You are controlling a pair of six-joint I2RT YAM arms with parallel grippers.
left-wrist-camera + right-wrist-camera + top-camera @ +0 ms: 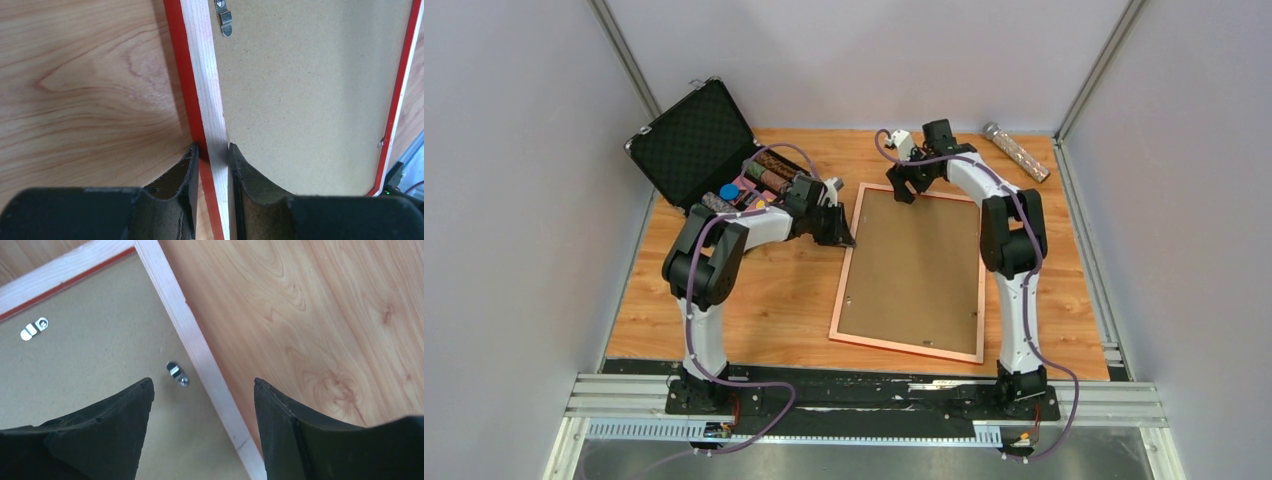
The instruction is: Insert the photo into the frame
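The frame (845, 285) lies face down on the wooden table, its pale pinkish back rail up and a red edge (187, 85) showing. A brown backing board (914, 262) fills it. The photo is out of view. My left gripper (844, 238) is shut on the frame's left rail near the far corner, one finger on the red outer edge and one on the board side (212, 147). My right gripper (904, 190) hangs open over the frame's far left corner, its fingers astride the rail (200, 355) without touching it.
An open black foam-lined case (692, 140) with several items in it stands at the back left. A glittery cylinder (1016, 150) lies at the back right. Small metal turn clips (177, 374) (225, 20) sit on the backing board. Grey walls enclose the table.
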